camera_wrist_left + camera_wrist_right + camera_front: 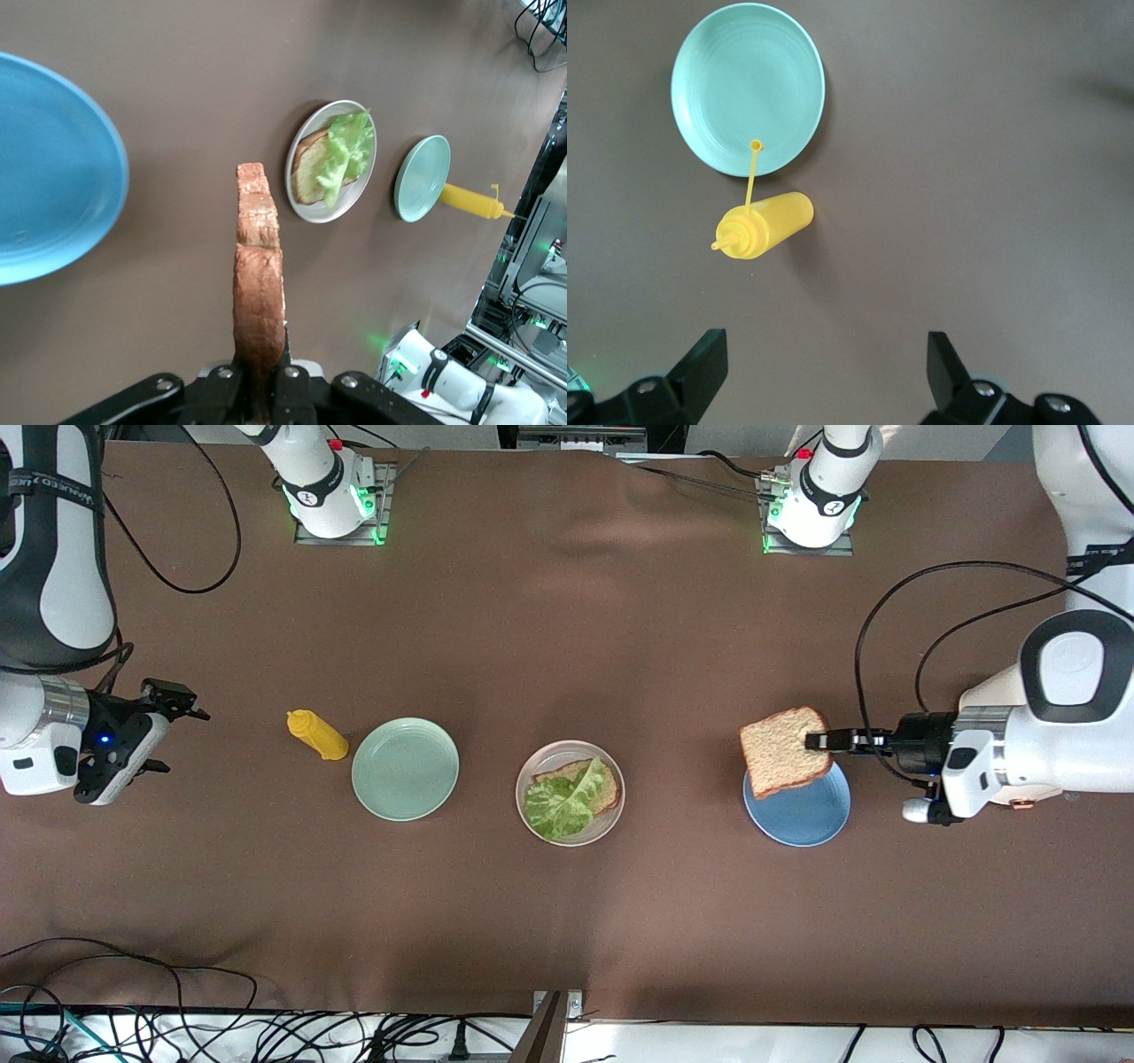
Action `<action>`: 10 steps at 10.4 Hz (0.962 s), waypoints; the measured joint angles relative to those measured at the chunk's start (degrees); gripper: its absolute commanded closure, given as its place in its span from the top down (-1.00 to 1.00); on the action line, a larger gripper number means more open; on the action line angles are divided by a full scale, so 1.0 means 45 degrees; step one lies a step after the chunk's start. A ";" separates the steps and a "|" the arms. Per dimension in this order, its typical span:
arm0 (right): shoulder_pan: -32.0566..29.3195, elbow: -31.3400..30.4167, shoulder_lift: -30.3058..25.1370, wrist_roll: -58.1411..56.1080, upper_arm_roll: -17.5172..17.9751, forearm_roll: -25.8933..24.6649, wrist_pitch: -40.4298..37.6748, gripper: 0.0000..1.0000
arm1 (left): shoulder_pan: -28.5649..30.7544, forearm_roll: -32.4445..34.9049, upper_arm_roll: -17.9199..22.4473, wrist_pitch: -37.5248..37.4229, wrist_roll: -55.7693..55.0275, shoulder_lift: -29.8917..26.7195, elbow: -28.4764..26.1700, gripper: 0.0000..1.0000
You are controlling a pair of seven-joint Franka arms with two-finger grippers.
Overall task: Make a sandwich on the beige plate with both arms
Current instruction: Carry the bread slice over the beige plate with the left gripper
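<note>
Bread slice, brown and crusted, hangs pinched in our left gripper over the blue plate. At nine o'clock, the beige plate holds bread and lettuce. Our right gripper, spread, waits near the yellow bottle and mint-green plate.

Bright even overhead light, soft shadows under plates, sharp focus, no glare

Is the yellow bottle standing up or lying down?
Lying down. The yellow bottle rests on its side on the table beside the green plate, with its cap off the nozzle and hanging by a strap.
</note>
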 measured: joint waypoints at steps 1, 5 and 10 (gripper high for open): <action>0.0168 0.0000 -0.0230 0.1036 -0.0007 -0.0511 0.0000 1.00 | -0.0575 -0.0291 -0.0002 0.0563 -0.0125 0.0233 -0.0001 -1.00; 0.0363 -0.0514 -0.1454 0.5784 0.0040 -0.1706 -0.0166 1.00 | -0.2278 -0.1874 -0.0005 0.2501 -0.0182 0.0885 0.0007 -1.00; 0.0395 -0.2274 -0.3866 1.0408 0.0457 -0.2236 -0.0220 1.00 | -0.4230 -0.3282 -0.0003 0.5535 -0.0581 0.2166 -0.0009 -1.00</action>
